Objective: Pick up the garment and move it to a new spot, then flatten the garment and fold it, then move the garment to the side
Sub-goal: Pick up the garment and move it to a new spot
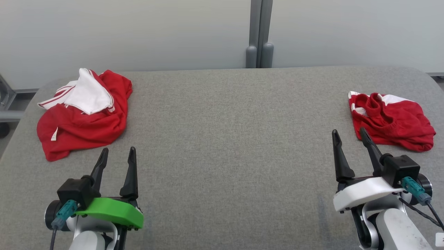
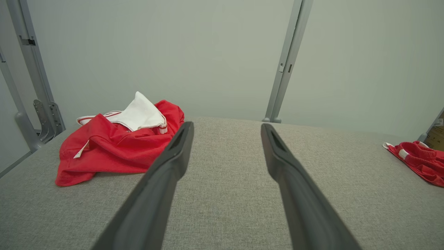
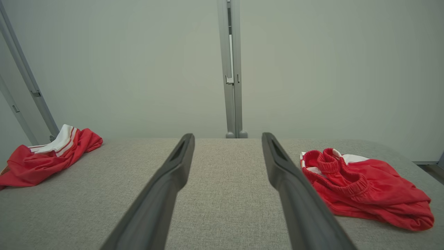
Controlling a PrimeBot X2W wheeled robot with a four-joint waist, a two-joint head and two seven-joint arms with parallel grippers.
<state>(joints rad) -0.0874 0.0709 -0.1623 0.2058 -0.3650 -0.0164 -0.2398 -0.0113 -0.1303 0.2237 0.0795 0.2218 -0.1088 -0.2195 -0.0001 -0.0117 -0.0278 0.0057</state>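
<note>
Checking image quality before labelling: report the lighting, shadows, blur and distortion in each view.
Head view: soft even light, no glare; faint shadows under the red shirt and red shorts on the grey table, all sharp. Left wrist view: the wide-angle lens makes the wall post lean; left pincer looms large, slightly soft. Right wrist view: same flat light; right pincer oversized, shorts crisp.

A grey woven-fabric table (image 1: 229, 132) with rounded far corners spans the lower two thirds of the head view. Behind it stand plain pale grey wall panels (image 1: 121, 31), joined at upper centre by a grey metal vertical post (image 1: 260, 31) with two rounded feet at the table's far edge. At the left of the left wrist view rise slanted grey metal frame struts (image 2: 31, 69). The light is soft and even.
</note>
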